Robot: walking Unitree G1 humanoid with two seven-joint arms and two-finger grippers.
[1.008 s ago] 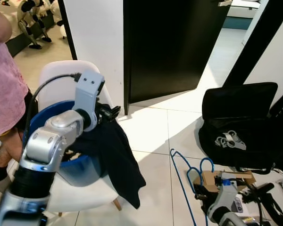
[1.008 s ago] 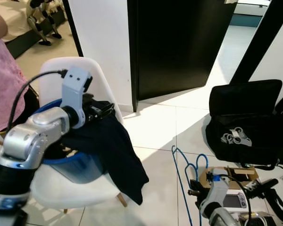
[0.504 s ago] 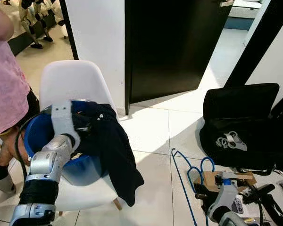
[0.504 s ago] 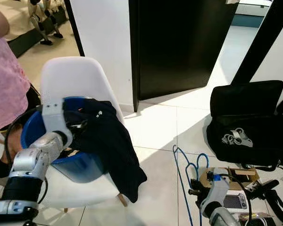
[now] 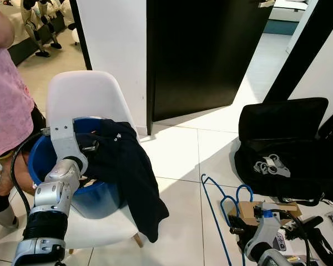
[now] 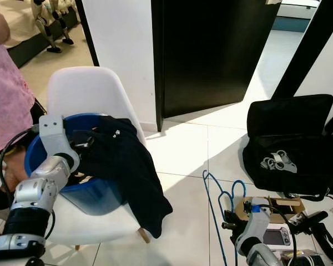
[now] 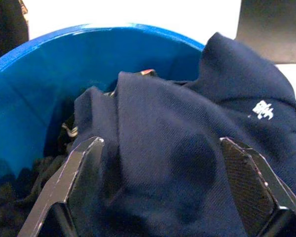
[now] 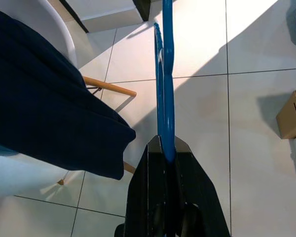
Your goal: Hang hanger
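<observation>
Lowered from above the chair, the left gripper [image 7: 158, 187] now hangs spread wide over the navy garment [image 5: 127, 166] draped on the blue tub [image 5: 41, 160]. Beside the chair, the right gripper [image 8: 167, 148] clamps the blue hanger [image 8: 164, 74]; pinching the fabric deep would grip best.

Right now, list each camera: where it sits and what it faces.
Eye views: on the head, looking down at the chair, tub, shirt; both arms show.
Left wrist: on the left arm, over the tub; left gripper open above the shirt.
Right wrist: on the right arm; right gripper shut on the hanger.
All share the shirt.
</observation>
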